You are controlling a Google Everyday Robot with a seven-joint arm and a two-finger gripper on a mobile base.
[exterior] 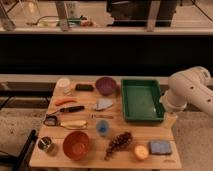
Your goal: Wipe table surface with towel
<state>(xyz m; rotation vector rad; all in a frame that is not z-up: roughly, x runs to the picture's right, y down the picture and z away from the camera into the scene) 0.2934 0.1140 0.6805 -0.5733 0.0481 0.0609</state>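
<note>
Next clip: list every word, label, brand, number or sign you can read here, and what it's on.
None: no readable text shows on the table surface, the towel, the green tray or the white arm. The tool, beside the tray's right edge, shows no lettering either.

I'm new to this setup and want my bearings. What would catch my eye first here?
The white robot arm looms at the right, its claw high above the table surface's right edge, beside the big green tray. The orange bowl at the front left and the purple bowl at the back stand out. The small grey-blue towel lies mid-table.
</note>
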